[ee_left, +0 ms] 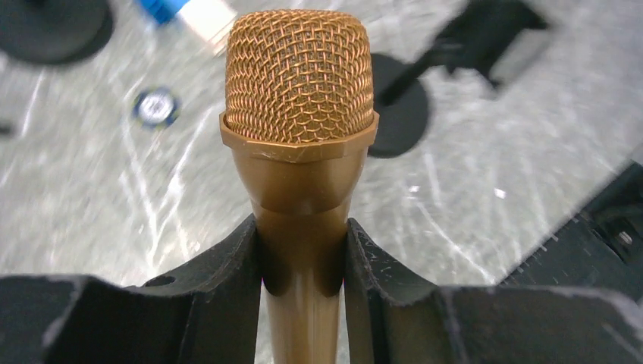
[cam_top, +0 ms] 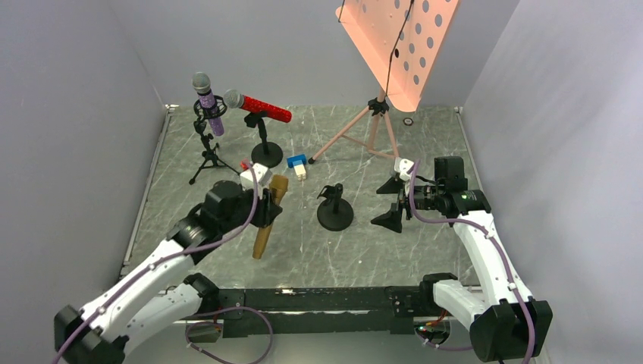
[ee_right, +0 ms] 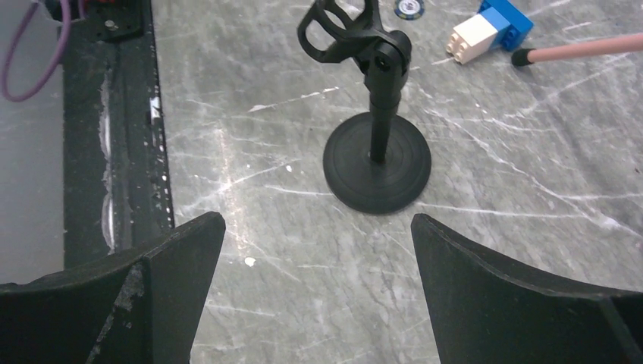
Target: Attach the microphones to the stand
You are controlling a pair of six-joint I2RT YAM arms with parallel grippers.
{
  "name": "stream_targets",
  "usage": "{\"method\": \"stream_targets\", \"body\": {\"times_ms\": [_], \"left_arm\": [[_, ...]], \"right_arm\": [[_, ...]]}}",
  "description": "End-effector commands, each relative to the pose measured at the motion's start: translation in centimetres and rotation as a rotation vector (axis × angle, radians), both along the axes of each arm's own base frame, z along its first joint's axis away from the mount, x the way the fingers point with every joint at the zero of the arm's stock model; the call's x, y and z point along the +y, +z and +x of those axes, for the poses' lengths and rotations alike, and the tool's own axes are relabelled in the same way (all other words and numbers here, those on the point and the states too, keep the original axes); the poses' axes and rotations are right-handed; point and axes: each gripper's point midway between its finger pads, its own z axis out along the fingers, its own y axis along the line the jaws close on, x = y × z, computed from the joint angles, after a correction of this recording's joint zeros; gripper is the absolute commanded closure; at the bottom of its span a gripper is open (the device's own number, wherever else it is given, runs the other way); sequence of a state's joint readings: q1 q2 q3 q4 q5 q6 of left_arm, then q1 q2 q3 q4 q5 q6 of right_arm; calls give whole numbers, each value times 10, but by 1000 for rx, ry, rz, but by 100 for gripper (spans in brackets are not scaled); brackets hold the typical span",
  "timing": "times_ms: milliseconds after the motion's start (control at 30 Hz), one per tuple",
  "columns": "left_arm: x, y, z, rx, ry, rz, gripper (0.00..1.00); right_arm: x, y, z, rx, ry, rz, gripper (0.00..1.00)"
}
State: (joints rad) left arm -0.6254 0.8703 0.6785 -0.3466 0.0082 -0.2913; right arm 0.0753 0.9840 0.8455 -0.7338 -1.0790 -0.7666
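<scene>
**A:** Top view. Light is even and diffuse, seemingly from overhead. Shadows under the stands are faint and soft-edged. The peach music stand panel (cam_top: 402, 45) is the brightest patch, near washed out along its top.

**B:** Agreed. The table (cam_top: 447, 243) shows a mild sheen and no hard glare. The walls are flat grey.

**A:** Left wrist view. The gold microphone (ee_left: 299, 83) is sharp, its mesh crisp. Everything behind it is smeared: the tabletop is pale and overbright, and the blue-and-white block (ee_left: 189, 9) is soft.

**B:** Right wrist view. Focus holds throughout. The black stand (ee_right: 377, 163) is crisp, with pale streaks on the marble around it. The fingers (ee_right: 523, 296) of the right gripper (ee_right: 315, 220) are near-black, with only scuffed edges catching light.
</scene>
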Motion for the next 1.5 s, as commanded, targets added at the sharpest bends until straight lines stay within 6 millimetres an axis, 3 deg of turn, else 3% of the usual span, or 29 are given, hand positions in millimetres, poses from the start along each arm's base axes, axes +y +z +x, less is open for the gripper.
{"method": "stream_targets", "body": {"times_ms": [0, 267, 367, 500, 667, 967, 1200, 1467], "left_arm": [[-41, 59, -33, -303, -409, -137, 100], [-95, 132, -80, -486, -730, -345, 100], [-119, 159, -90, -534, -806, -389, 100], [-149, 177, -98, -558, -879, -452, 100], [-175, 180, -92, -533, -894, -460, 100], [-197, 177, -84, -481, -899, -458, 100], [-201, 171, -80, -433, -884, -442, 100], [-203, 162, -79, -395, -882, -418, 100]], "right_arm": [[12, 27, -9, -27, 93, 95, 0], [38, 95, -35, 12, 280, 211, 0], [55, 109, -46, 55, 325, 205, 0], [69, 124, -48, 55, 347, 220, 0], [71, 126, -52, 77, 369, 220, 0], [74, 142, -61, 73, 412, 264, 0], [75, 139, -56, 81, 402, 262, 1], [75, 146, -53, 63, 384, 257, 14]]}}
